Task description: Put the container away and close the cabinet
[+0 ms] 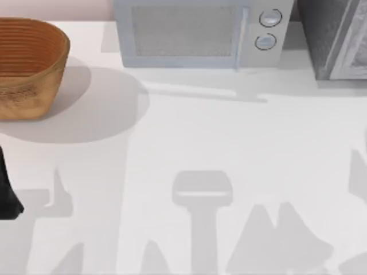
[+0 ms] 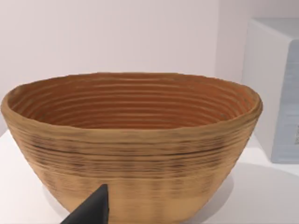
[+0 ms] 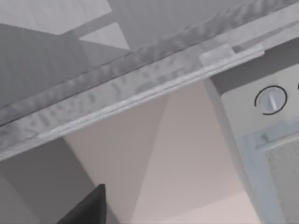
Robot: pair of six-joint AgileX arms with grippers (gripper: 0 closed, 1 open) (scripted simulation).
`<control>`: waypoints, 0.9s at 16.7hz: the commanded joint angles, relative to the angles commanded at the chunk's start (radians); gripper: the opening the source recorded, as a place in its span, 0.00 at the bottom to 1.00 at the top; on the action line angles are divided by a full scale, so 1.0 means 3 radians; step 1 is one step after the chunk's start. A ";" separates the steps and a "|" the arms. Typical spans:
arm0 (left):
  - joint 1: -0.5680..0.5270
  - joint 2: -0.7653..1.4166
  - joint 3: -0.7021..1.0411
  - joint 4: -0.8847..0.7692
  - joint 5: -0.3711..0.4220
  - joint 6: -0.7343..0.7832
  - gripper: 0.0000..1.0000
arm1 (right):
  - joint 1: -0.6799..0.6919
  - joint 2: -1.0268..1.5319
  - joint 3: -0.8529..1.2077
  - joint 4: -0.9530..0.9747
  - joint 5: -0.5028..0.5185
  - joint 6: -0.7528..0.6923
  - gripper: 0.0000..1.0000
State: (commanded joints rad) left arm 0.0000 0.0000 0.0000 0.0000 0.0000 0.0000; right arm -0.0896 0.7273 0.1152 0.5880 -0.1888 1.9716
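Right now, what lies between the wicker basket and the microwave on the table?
Nothing: in the top view, bare white table and the basket's shadow separate the wicker basket from the microwave.

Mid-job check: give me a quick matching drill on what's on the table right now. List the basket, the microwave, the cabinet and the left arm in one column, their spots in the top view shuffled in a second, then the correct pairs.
Things:
1. woven basket
2. microwave
3. grey cabinet
4. left arm

Places in the top view:
A. back edge of the table, near the middle
B. far left edge, in front of the basket
C. back right corner
D. back left corner

Pairs: 1-D, 2-A, 3-C, 4-B
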 joint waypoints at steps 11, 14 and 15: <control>0.0000 0.0000 0.0000 0.0000 0.0000 0.0000 1.00 | -0.0555 0.2324 0.0210 0.1730 -0.0277 0.6766 1.00; 0.0000 0.0000 0.0000 0.0000 0.0000 0.0000 1.00 | -0.0695 0.2903 0.0263 0.2188 -0.0343 0.8531 1.00; 0.0000 0.0000 0.0000 0.0000 0.0000 0.0000 1.00 | -0.0739 0.3088 0.0280 0.2337 -0.0365 0.9096 1.00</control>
State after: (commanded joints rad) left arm 0.0000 0.0000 0.0000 0.0000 0.0000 0.0000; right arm -0.3114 1.6535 0.1991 1.2889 -0.2982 4.7005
